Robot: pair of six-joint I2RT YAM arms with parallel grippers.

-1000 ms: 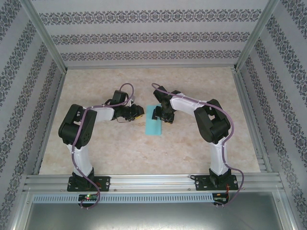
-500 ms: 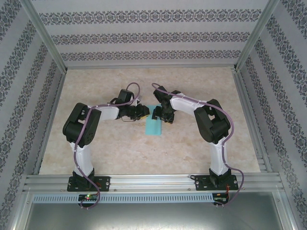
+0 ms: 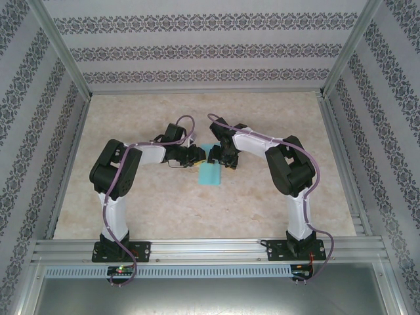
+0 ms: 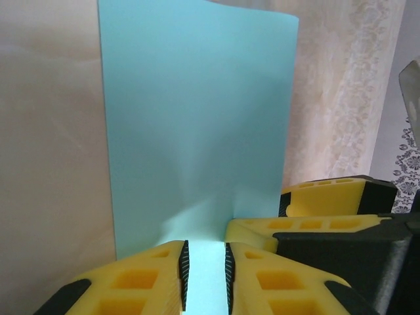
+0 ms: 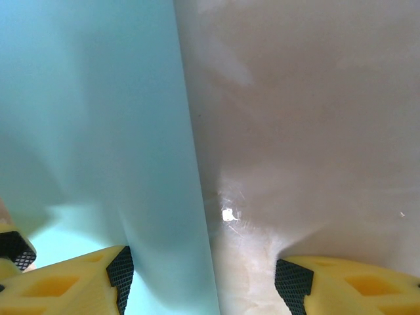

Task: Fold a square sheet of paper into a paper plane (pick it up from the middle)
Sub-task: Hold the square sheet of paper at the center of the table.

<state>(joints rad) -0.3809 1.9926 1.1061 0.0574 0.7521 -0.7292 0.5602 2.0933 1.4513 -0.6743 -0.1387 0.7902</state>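
- The square sheet of paper point(image 3: 210, 173) lies on the marbled table point(image 3: 157, 210) between the two arms. It shows as a narrow turquoise rectangle, and its near end is free.
- Near its middle the left gripper point(image 3: 197, 156) reaches in from the left with its jaws narrow. In the left wrist view, paper colour fills the slit between its yellow fingers point(image 4: 131, 282); I cannot tell whether they pinch the sheet.
- Just beside it, the right gripper point(image 3: 216, 156) stands wide. Its fingers point(image 5: 72, 285) straddle the sheet's long edge, one over paper and one over bare table.
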